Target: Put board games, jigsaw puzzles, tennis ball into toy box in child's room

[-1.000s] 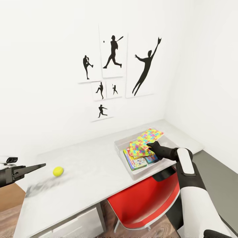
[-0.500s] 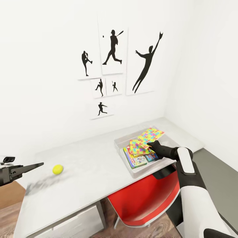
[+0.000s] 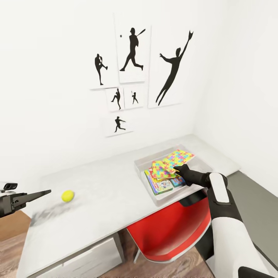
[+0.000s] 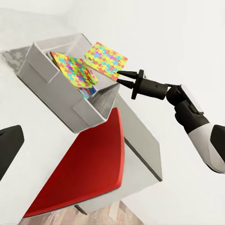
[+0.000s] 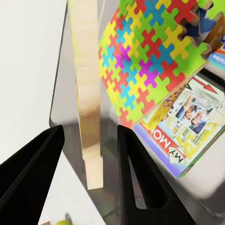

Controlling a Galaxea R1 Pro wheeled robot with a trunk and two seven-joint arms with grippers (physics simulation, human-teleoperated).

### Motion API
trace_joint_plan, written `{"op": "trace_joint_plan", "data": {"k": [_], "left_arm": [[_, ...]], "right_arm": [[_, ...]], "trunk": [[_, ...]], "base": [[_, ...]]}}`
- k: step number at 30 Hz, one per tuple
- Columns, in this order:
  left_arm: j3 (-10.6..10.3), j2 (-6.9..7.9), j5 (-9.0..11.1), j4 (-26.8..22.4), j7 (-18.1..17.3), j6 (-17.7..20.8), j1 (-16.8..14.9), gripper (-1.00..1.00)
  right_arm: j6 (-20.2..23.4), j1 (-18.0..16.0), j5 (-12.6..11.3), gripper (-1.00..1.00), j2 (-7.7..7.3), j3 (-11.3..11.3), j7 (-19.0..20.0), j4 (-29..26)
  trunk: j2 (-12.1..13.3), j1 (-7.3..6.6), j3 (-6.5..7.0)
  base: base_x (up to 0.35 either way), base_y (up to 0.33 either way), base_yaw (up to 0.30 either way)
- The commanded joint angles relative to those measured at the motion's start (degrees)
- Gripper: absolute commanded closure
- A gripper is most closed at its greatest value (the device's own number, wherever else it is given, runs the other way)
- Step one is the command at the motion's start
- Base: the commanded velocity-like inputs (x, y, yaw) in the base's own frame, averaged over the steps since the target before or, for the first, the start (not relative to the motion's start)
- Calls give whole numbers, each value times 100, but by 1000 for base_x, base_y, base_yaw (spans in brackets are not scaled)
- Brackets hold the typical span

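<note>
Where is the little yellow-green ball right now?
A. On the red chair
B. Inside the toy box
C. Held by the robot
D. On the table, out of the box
D: the tennis ball sits alone on the table, well apart from the toy box.

A board game [image 5: 187, 136] in the toy box [image 5: 70, 122] reads "MY MO…".

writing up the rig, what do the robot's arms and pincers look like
Right arm: glossy white shell panels over black joints, with a black wrist. Its right pincer is matte black with two slim, pointed fingers on a round black collar. The left pincer is equally dark, tapering to a point.
</note>
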Motion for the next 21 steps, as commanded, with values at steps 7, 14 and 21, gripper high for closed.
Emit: {"op": "trace_joint_plan", "data": {"k": [7,14,21], "left_arm": [[-2,3,-5,1,-26,62,-3,-100],[-6,3,-5,1,-26,60,-2,-100],[-3,3,-5,1,-26,62,-1,-100]], "right_arm": [[19,-14,-64,100,7,-19,-61,-6],[23,-20,-64,100,7,-19,-61,-5],[21,-21,-64,100,5,-13,-61,-5]], "trunk": [[-12,3,-78],[-12,3,-144],[-12,3,-209]], "base": [[0,60,0],[0,118,0],[25,61,0]]}}
